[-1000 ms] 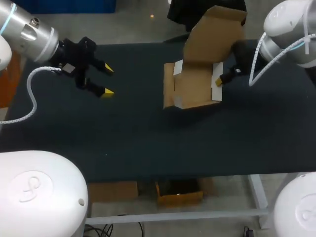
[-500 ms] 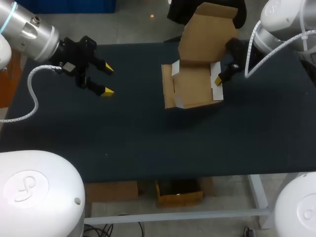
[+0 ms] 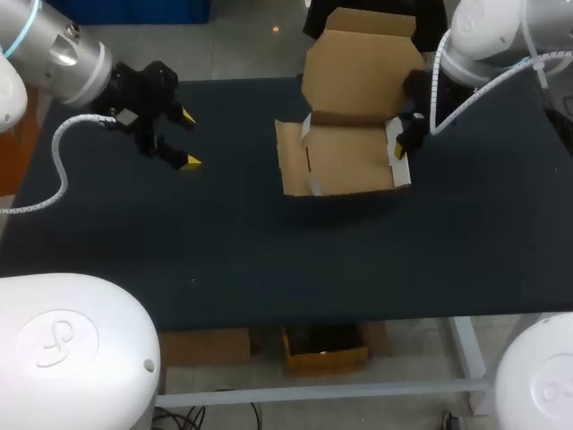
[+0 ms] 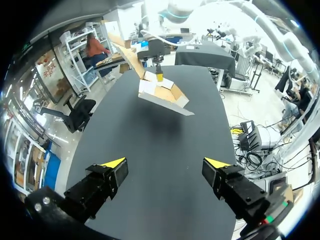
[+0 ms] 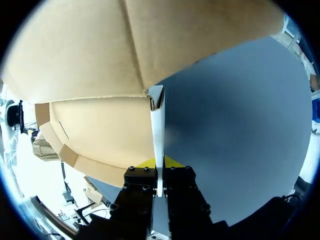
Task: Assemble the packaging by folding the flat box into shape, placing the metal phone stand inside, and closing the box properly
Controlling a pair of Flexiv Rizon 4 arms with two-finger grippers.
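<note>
Yellow-tipped and closed, pinching the white side flap (image 5: pixel 157 130) of the cardboard box (image 3: pixel 345 161) with the right hand (image 3: pixel 400 148), one finger pressing on each face of the flap. Holding the box over the far middle of the black bench (image 3: pixel 269 260), tray half formed, tall lid (image 3: pixel 358 72) standing up along the back edge, brown end flap (image 3: pixel 291 157) lying out flat at the opposite end.

Hovering the left hand (image 3: pixel 186 139) well apart from the box, over the bench's left part, fingers spread wide and gripping nothing. Looking out along that hand, finding the box straight ahead and far off.

Reading the box's long axis as running side to side along the bench, roughly in line with the left hand's reach, brown end flap nearest it. Judging the right hand much the nearer, in contact with the box.

Finding no metal phone stand in any view. Judging the folding unfinished, with loading and closing yet to come.
</note>
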